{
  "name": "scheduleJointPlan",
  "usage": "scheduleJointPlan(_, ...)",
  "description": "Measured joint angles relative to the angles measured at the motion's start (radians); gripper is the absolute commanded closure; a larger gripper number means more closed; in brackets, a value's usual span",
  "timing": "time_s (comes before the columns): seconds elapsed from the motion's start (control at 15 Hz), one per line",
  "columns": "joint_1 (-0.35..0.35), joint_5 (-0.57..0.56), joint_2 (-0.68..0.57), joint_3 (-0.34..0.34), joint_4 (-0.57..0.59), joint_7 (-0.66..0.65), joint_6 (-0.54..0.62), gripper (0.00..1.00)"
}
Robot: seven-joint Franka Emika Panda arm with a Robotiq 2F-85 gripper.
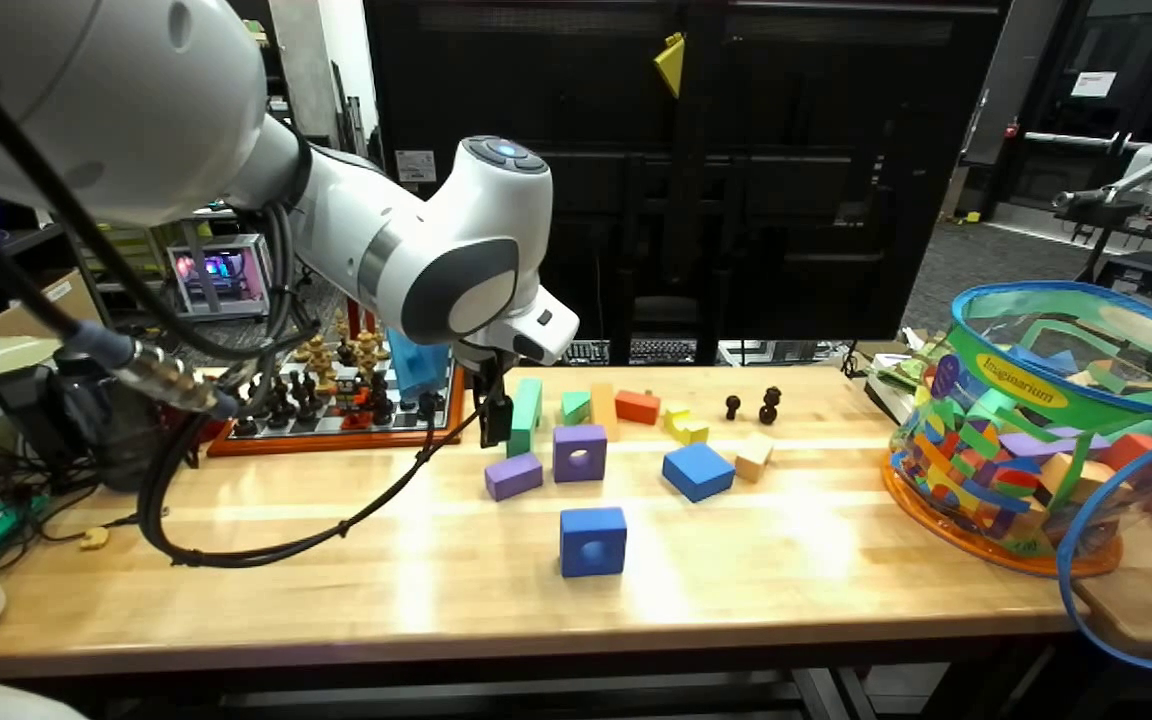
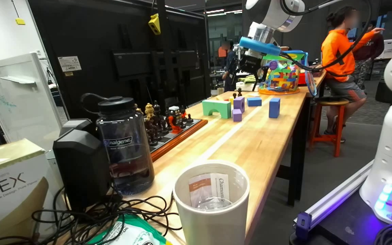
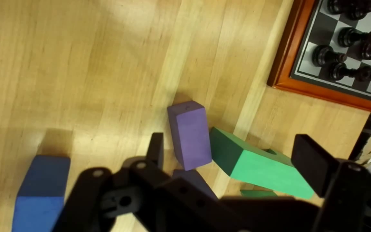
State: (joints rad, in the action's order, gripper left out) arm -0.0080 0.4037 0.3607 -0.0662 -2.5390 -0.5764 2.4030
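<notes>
“Purple block point(image 3: 193, 140), small and rectangular, lying on the wooden surface point(image 3: 101, 64); in the wrist view you see it below your hand point(image 3: 232, 158). The fingers point(image 3: 156, 148) are spread wide, pinching nothing.”

“So you appear to be lining up. What would a grasp call for?”

“The block sits nearer one finger, with a green arch point(image 3: 267, 172) just beside it; whether those two touch, you can't tell from here. Taking the block would call for centring on it, keeping clear of the arch, and lowering.”

“What writing is around you?”

“In an exterior view, a yellow label point(image 1: 1022, 381) on a clear toy tub point(image 1: 976, 345) says ‘Imaginarium’. In an exterior view, a water bottle point(image 2: 128, 160) reads ‘nalgene’, a box point(image 2: 9, 197) has a name ending in ‘MEX’, and a paper slip point(image 2: 221, 185) inside the white cup point(image 2: 213, 224) begins ‘Chamom’.”
</notes>
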Motion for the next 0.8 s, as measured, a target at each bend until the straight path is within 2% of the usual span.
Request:
scheduleJointPlan(0.27, -0.008, -0.019, -0.003, 0.000, 0.003, -0.017, -0.054, 0.00)
scheduleJointPlan(0.6, -0.046, -0.139, -0.004, -0.005, 0.029, -0.142, -0.161, 0.00)
scheduleJointPlan(0.8, -0.056, -0.198, -0.010, -0.007, 0.056, -0.201, -0.183, 0.00)
